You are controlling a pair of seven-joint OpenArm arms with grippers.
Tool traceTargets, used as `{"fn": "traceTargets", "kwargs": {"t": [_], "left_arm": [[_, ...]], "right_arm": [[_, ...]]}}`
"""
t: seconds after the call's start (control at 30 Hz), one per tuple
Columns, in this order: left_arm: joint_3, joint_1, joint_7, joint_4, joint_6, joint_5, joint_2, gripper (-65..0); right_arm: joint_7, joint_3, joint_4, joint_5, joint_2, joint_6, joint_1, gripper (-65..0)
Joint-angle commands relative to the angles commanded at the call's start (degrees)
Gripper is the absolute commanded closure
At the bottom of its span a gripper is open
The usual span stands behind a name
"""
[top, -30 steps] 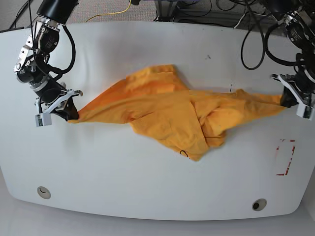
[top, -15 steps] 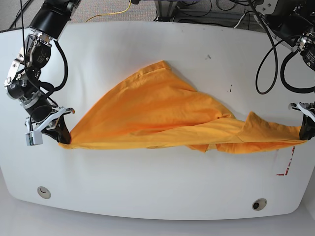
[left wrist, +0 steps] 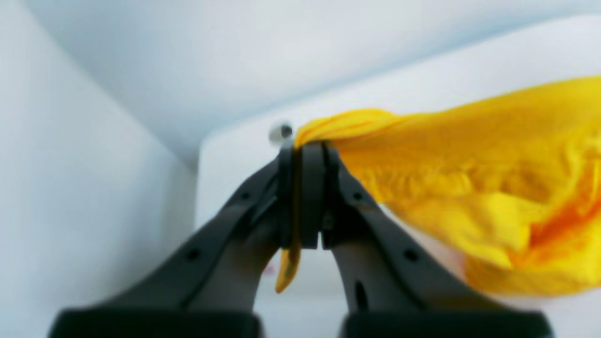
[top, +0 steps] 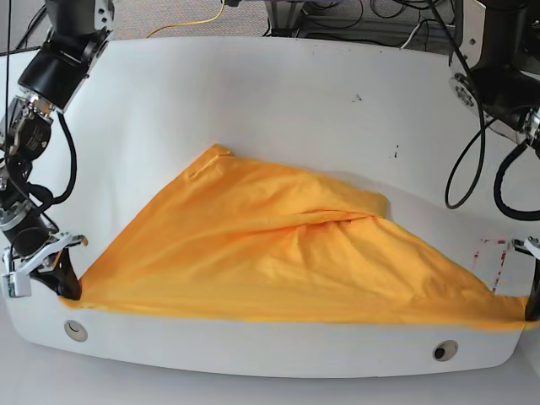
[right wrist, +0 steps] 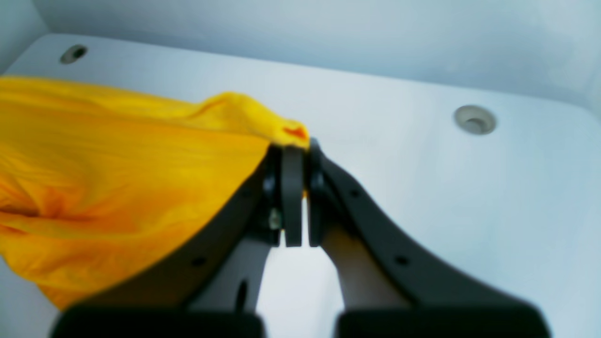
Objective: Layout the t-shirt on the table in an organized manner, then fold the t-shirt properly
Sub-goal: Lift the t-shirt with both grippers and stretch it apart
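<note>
The orange-yellow t-shirt (top: 278,253) lies spread in a wide triangle on the white table (top: 253,101), its long edge stretched along the front. My right gripper (top: 67,288) is shut on the shirt's corner at the base view's left, near the front edge. My left gripper (top: 530,312) is shut on the opposite corner at the far right edge. In the right wrist view, the gripper (right wrist: 292,151) pinches bunched cloth (right wrist: 117,164). The left wrist view shows its gripper (left wrist: 305,146) clamped on a fold of the shirt (left wrist: 469,188). No script shows.
Two round grommet holes (top: 75,329) (top: 444,350) sit by the front edge, just below the stretched hem. A red-marked rectangle (top: 496,253) is partly covered by cloth at the right. Cables and a yellow cord (top: 190,25) lie beyond the table's back edge.
Both grippers have pulled towards the front edge and farther apart. The shirt went from a bunched heap to a taut, wide triangle reaching the front.
</note>
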Motion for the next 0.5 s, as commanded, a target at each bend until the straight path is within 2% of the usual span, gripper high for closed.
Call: {"fn": "traceTargets", "kwargs": {"t": [0.17, 0.3, 0.5], "left_arm": [[4.0, -8.9, 0.0, -1.7, 0.0, 0.0, 0.4, 0.0], [4.7, -16.5, 0.0, -5.2, 0.0, 0.1, 1.8, 0.0], [4.9, -28.0, 0.0, -15.3, 0.0, 0.1, 2.6, 0.0]], "right_arm": [[0.0, -2.1, -3.3, 0.1, 2.7, 0.09, 6.8, 0.0], [0.0, -5.5, -6.2, 0.1, 4.7, 0.09, 13.7, 0.0], [0.0, -10.2, -11.2, 0.1, 7.1, 0.0, 24.0, 0.0]]}}
